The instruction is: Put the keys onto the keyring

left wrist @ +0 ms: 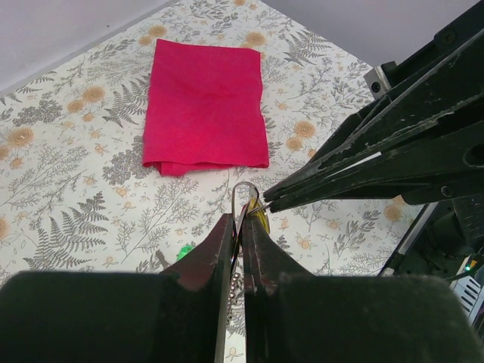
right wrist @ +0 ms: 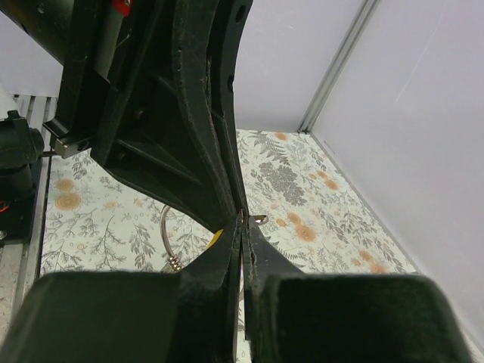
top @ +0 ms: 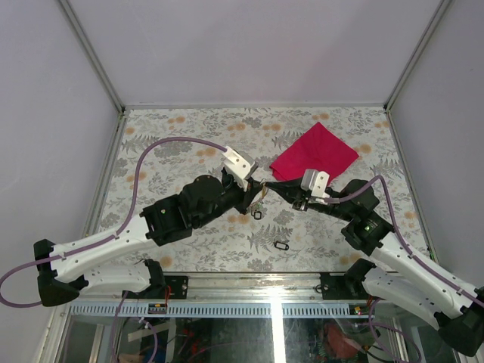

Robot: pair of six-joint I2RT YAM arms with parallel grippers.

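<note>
The left gripper [left wrist: 239,221] pinches the keyring [left wrist: 243,183] at mid-table, just near of the red cloth [left wrist: 206,102]. The right gripper [right wrist: 243,227], jaws pressed together, meets the ring beside a yellow key [left wrist: 262,219]. One black key [top: 255,214] hangs from the keyring just near of them, another [top: 282,245] lies on the table nearer still.
</note>
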